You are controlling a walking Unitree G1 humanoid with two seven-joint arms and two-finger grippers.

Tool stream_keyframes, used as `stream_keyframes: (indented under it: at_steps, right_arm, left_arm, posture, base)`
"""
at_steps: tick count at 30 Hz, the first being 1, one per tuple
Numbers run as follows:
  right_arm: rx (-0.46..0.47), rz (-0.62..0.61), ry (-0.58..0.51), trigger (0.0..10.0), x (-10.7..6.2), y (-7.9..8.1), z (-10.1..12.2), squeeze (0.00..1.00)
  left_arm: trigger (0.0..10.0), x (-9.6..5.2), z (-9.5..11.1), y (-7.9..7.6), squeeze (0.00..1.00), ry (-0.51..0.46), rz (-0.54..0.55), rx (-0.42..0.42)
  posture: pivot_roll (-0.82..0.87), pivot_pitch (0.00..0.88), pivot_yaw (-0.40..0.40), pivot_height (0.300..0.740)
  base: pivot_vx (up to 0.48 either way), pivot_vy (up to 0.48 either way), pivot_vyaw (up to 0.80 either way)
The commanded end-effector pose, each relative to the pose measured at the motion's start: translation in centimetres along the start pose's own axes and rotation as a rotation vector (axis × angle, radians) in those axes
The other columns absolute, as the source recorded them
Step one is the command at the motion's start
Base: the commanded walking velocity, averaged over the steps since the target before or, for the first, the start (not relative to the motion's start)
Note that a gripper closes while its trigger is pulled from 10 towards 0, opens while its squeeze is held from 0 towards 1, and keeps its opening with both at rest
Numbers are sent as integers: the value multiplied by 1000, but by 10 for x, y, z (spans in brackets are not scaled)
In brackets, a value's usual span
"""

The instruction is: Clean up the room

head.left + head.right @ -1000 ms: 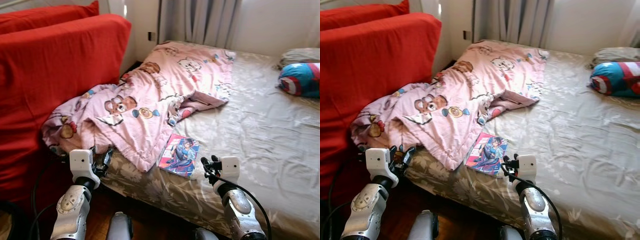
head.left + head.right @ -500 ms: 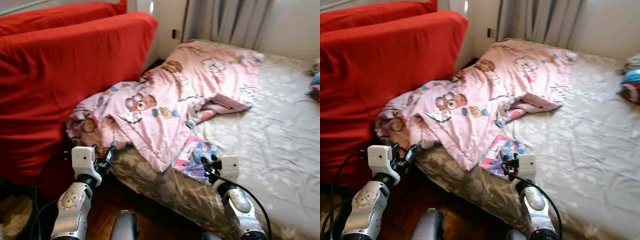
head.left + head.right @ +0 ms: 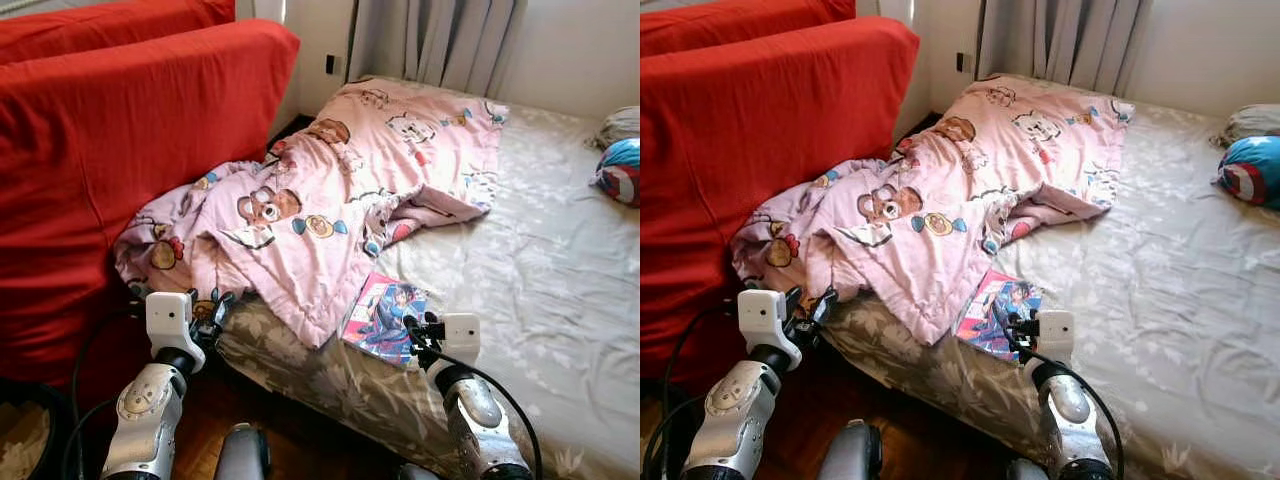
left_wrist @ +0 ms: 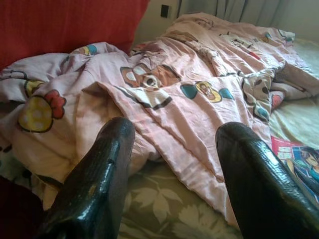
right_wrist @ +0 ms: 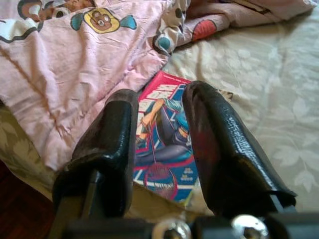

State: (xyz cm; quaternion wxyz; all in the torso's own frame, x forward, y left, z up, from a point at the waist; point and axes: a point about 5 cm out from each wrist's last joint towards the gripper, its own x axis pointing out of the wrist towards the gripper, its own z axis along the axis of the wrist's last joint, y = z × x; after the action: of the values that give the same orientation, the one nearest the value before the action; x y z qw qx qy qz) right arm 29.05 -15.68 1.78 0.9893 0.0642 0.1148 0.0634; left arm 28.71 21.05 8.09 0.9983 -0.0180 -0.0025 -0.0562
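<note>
A crumpled pink blanket (image 3: pixel 340 190) printed with bears lies over the left half of the bed (image 3: pixel 540 260) and hangs off its near corner. A colourful comic book (image 3: pixel 385 315) lies flat by the bed's front edge, its left side beside the blanket. My right gripper (image 3: pixel 413 335) is open just before the book's near edge; in the right wrist view the book (image 5: pixel 162 154) shows between its fingers (image 5: pixel 114 134). My left gripper (image 3: pixel 212 308) is open at the bed's left corner, facing the hanging blanket (image 4: pixel 164 99).
A big red sofa (image 3: pixel 120 150) stands close against the bed's left side. A blue and red pillow (image 3: pixel 620 170) lies at the far right of the bed. Grey curtains (image 3: pixel 430 40) hang behind. Dark wooden floor (image 3: pixel 290 430) runs below the bed edge.
The view has swung left and then partly back right, so the camera moved. Blanket and book lie as before. Both grippers keep the same open pose.
</note>
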Motion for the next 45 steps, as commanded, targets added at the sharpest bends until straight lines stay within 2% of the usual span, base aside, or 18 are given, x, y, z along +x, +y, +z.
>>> stream_keyframes:
  at_steps: [1,15,21,23,24,25,30,33,36,38,41,43,44,45]
  right_arm:
    - [12,-16,19,10000,-2,-2,-4,0]
    - [12,-14,40,10000,-2,-3,-7,0]
    - [-3,-5,115,10000,-1,-3,-14,0]
    - [-18,-4,186,10000,0,-4,-20,0]
    - [-18,-4,186,10000,0,-4,-20,0]
    - [-38,5,235,10000,0,-3,-24,1000]
    - [-92,13,295,10000,4,-5,-24,1000]
    - [-319,87,369,10000,8,-7,-21,1000]
    - [-358,76,397,10000,11,-13,-17,1000]
    - [-441,77,411,10000,12,-16,-15,1000]
    - [-560,135,413,10000,16,-15,-7,1000]
    - [-576,188,451,10000,17,-14,-8,1000]
    - [-587,207,469,10000,16,-14,-9,333]
    - [-596,215,475,10000,16,-14,-9,333]
  left_arm:
    - [10000,0,0,0,0,7,-10,-1]
    - [10000,0,1,-2,0,4,-15,1]
    - [10000,-1,1,-4,0,7,-22,0]
    - [10000,-2,0,-5,0,11,-23,0]
    - [10000,-2,0,-5,0,11,-23,0]
    - [10000,-4,0,-5,0,13,-24,1]
    - [10000,-9,0,-6,0,17,-30,1]
    - [10000,-14,-1,-7,0,31,-38,3]
    - [10000,-18,-1,-6,0,35,-37,5]
    - [10000,-22,0,-6,0,38,-37,7]
    - [10000,-31,0,-5,0,54,-32,11]
    - [10000,-36,-1,-3,0,64,-25,14]
    - [10000,-39,-1,-3,0,69,-21,15]
    - [10000,-40,-1,-2,0,71,-19,16]
  posture:
    - [32,90,-38,633]
    - [36,96,-39,633]
    - [42,105,-39,633]
    - [46,114,-38,633]
    - [46,114,-38,633]
    - [51,120,-36,633]
    - [63,130,-30,633]
    - [73,145,-25,633]
    - [83,159,-23,633]
    - [91,172,-21,633]
    - [113,210,-20,633]
    - [121,226,-20,633]
    - [130,234,-19,633]
    - [133,237,-19,633]
  base:
    - [330,0,0]
    - [346,0,0]
    - [85,0,0]
    - [0,0,0]
    - [0,0,0]
    - [0,0,0]
    - [0,0,0]
    - [0,0,0]
    - [0,0,0]
    - [0,0,0]
    - [0,0,0]
    - [0,0,0]
    - [0,0,0]
    - [0,0,0]
